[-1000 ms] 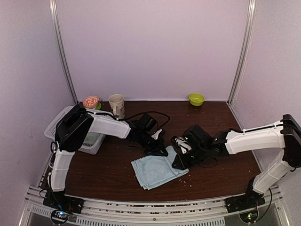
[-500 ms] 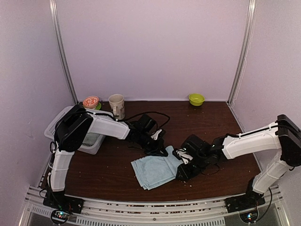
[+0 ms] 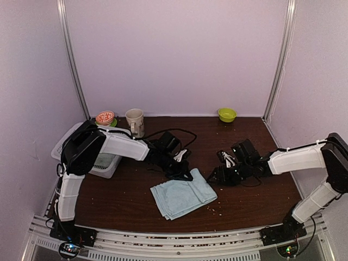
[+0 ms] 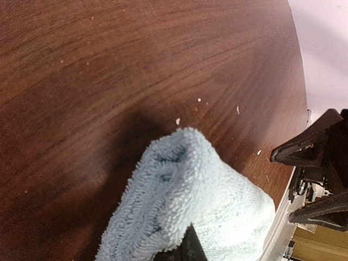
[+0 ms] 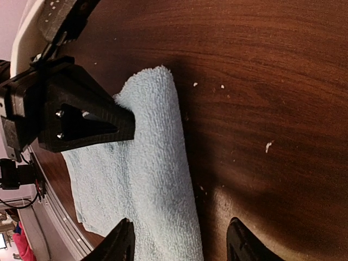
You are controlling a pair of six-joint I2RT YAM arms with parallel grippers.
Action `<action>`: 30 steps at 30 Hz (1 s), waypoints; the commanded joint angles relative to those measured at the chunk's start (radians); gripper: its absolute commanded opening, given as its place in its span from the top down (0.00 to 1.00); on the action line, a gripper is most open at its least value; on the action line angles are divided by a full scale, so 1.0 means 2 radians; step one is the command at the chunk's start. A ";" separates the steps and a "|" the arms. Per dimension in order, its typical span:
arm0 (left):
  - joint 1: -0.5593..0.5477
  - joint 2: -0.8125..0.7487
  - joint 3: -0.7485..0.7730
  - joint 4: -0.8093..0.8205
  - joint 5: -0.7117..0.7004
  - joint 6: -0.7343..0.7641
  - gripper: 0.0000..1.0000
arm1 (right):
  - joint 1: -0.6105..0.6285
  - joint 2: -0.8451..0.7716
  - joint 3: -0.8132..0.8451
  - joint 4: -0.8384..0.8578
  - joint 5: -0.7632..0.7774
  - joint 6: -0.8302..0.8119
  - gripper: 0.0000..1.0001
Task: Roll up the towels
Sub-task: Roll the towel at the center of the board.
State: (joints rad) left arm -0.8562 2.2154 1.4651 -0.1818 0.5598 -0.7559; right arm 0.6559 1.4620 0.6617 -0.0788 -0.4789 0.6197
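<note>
From here the light blue towel (image 3: 182, 197) reads as soft terry cloth, matt, with a fuzzy looped nap. The counter (image 3: 125, 201) is dark wood grain, smooth with a faint sheen and speckled with pale crumbs. My left hand (image 3: 184, 174) has matt black plastic fingers (image 5: 81, 117). The basket (image 3: 64, 142) looks like white plastic mesh.

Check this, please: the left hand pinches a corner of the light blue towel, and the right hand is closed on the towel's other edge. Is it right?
Not quite. The right hand is open, not closed on the light blue towel: the right wrist view shows its fingers spread, gripping nothing. The left hand does pinch a corner of it.
</note>
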 commanded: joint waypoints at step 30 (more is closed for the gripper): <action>0.002 -0.002 -0.031 -0.056 -0.043 0.031 1.00 | 0.011 0.179 -0.050 0.282 -0.169 0.148 0.49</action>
State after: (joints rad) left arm -0.8562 2.1963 1.4464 -0.2012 0.5430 -0.7040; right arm 0.6483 1.7695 0.5663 0.5198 -0.8387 0.8715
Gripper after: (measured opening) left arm 0.001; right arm 0.515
